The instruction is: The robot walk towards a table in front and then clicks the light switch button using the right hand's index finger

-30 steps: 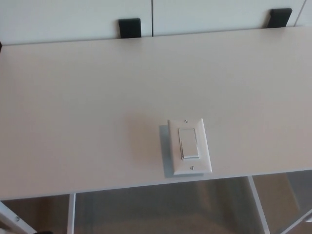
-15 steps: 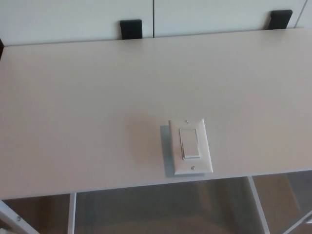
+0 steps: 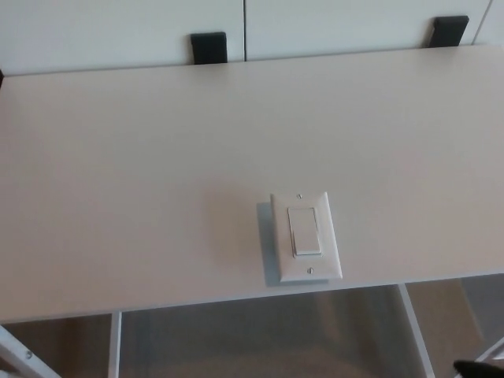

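A white light switch plate [image 3: 305, 236] lies flat on the pale table [image 3: 142, 157], close to its near edge and a little right of centre. Its rocker button [image 3: 305, 231] sits in the middle of the plate, between two small screws. A black sliver of my right hand [image 3: 477, 368] shows at the bottom right corner, below the table edge and well clear of the switch. Too little of it is visible to judge its state. My left hand is out of the picture.
Two black brackets [image 3: 209, 46] [image 3: 447, 30] stand behind the table's far edge against white wall panels. Under the near edge, white table legs [image 3: 115, 346] [image 3: 416, 331] run down over a brownish floor.
A black part of my right hand has come into the bottom right corner. The picture has shifted slightly with the camera; the switch has not moved on the table.
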Motion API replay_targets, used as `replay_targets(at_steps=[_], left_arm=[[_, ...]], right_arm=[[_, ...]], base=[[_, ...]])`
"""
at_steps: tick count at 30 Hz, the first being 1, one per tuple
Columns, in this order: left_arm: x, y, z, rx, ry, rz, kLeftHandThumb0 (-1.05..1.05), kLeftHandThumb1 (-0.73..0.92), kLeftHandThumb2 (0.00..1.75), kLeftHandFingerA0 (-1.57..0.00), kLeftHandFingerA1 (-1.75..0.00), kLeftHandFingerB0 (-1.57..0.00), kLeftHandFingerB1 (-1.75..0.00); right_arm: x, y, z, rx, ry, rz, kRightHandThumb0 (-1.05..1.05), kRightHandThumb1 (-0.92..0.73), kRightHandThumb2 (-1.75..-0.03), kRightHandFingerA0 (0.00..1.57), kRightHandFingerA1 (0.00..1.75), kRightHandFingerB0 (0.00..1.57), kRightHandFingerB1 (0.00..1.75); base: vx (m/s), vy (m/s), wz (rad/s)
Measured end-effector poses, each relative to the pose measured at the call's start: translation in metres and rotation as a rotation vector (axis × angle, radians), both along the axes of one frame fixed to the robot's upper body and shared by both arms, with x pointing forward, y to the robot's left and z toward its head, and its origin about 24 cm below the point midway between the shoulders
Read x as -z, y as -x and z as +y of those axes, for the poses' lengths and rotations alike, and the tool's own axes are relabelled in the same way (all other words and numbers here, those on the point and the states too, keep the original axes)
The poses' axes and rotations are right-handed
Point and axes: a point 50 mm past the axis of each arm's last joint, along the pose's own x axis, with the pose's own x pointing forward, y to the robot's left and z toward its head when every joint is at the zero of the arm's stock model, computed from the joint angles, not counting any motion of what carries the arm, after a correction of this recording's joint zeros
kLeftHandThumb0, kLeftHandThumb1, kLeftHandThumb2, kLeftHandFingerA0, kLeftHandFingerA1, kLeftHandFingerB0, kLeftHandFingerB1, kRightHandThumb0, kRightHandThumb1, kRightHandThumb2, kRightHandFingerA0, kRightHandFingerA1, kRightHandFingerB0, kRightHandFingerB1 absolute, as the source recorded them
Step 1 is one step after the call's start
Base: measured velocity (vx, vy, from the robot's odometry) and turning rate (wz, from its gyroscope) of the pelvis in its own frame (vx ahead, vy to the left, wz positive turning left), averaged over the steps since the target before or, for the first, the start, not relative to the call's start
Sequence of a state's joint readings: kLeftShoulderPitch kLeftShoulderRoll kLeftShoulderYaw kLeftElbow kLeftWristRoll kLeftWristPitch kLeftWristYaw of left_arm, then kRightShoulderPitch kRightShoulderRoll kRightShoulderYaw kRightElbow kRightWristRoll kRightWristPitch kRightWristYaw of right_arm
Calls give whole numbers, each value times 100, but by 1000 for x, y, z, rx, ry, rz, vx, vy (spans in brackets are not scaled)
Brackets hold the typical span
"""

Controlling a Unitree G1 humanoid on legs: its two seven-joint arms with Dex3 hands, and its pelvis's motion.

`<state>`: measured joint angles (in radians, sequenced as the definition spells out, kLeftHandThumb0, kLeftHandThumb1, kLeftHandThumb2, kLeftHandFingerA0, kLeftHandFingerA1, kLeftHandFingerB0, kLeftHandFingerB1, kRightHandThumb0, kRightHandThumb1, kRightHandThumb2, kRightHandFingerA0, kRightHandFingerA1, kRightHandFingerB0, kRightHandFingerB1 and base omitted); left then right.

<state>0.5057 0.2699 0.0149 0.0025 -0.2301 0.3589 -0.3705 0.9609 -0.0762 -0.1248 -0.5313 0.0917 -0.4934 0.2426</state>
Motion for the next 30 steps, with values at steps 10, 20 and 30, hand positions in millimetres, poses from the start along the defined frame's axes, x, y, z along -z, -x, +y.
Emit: replay_targets(at_steps=[10, 20, 30], left_arm=[[-1, 0, -1, 7, 2, -2, -15, 58, 98, -26, -56, -15, -51], [-1, -2, -2, 10, 3, -6, -17, 58, 98, -26, -56, -15, -51], [-2, -4, -2, 13, 4, -15, -15, 57, 97, -28, -57, -16, -51]], right_arm=[[-75, -36, -4, -51, 351, -485, -68, -70, -62, 34, 43, 34, 32], [-99, -71, 14, -174, 544, -674, -74, -69, -61, 25, 41, 45, 34], [-99, -105, 33, -261, 682, -692, -78, -60, -92, 15, 45, 34, 46]], base=[[0, 0, 0], [0, 0, 0], [0, 0, 0]])
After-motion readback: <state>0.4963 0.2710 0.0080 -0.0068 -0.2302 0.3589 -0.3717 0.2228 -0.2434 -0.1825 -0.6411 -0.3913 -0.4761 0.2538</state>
